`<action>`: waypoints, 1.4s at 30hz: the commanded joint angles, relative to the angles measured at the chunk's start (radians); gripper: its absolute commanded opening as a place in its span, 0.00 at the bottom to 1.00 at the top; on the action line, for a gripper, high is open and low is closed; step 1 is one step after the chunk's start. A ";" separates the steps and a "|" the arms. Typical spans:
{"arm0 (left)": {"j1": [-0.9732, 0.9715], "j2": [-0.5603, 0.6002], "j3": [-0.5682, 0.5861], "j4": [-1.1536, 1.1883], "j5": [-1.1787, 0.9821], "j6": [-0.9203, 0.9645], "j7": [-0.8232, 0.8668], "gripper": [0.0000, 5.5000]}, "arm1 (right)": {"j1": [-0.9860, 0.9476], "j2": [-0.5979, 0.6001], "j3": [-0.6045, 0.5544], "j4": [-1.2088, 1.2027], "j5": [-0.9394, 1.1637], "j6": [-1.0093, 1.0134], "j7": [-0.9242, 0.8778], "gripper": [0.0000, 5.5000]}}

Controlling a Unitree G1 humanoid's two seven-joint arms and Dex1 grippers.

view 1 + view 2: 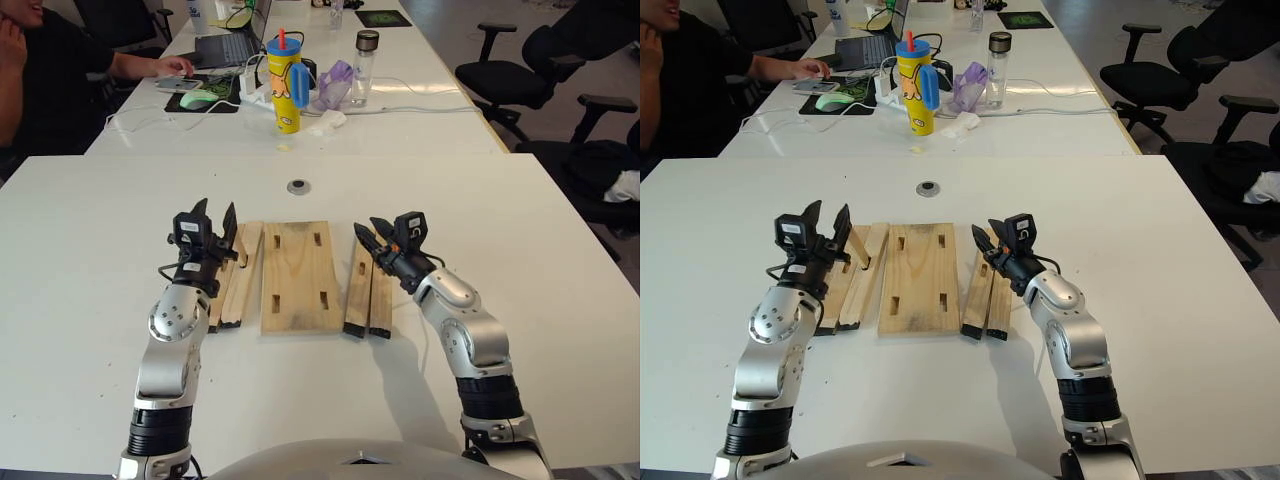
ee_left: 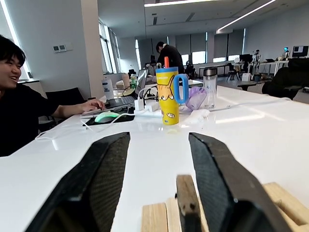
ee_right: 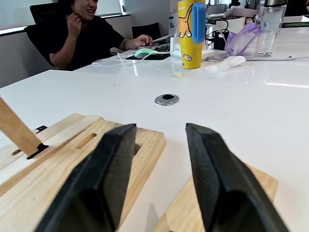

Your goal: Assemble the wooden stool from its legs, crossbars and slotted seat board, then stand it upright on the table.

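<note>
Now | left fingers (image 2: 104,179) apart over legs (image 1: 235,290) | right fingers (image 3: 96,183) apart | yellow cup (image 1: 285,95): red straw (image 1: 282,36)

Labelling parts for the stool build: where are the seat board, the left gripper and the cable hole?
Seat board (image 1: 295,275), left eye view, bare middle between slots.
Left gripper (image 1: 217,208), left eye view, midway between fingertips.
Cable hole (image 1: 298,186), left eye view, its centre.

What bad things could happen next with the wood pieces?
1. A light wooden bar sits tilted by the open left hand. A nudge could knock it over, maybe onto the pale wooden seat board with slots.
2. The open right hand sits over two light wooden bars lying side by side. Closing there might catch both, or push one away.
</note>
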 commanded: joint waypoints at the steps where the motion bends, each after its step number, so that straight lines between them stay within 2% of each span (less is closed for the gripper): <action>1: -0.145 0.005 0.022 -0.045 -0.022 0.055 0.007 0.41 | 0.003 0.015 0.002 0.013 -0.005 -0.011 -0.008 0.34; 9: -0.368 0.014 0.050 0.038 -0.063 0.204 0.005 0.41 | -0.014 0.026 0.009 0.036 -0.019 -0.031 -0.009 0.34; 17: -0.411 0.025 0.049 0.115 -0.082 0.230 -0.044 0.41 | -0.029 0.040 0.023 0.058 -0.030 -0.059 -0.013 0.34; 23: -0.458 0.023 0.057 0.081 -0.092 0.204 -0.048 0.41 | -0.036 0.039 0.025 0.068 -0.042 -0.071 -0.007 0.34; 26: -0.409 0.009 0.006 0.150 -0.075 0.288 -0.046 0.41 | -0.035 0.042 0.023 0.065 -0.044 -0.072 -0.008 0.34; 31: -0.176 0.028 -0.100 0.308 -0.004 0.440 -0.049 0.41 | -0.041 0.048 0.039 0.071 -0.044 -0.068 -0.002 0.34; 38: -0.260 0.033 -0.052 0.277 -0.006 0.413 -0.026 0.41 | -0.044 0.044 0.036 0.075 -0.042 -0.070 -0.005 0.34; 42: -0.303 0.016 -0.005 0.197 -0.016 0.294 0.000 0.41 | -0.042 0.044 0.033 0.074 -0.041 -0.072 -0.006 0.34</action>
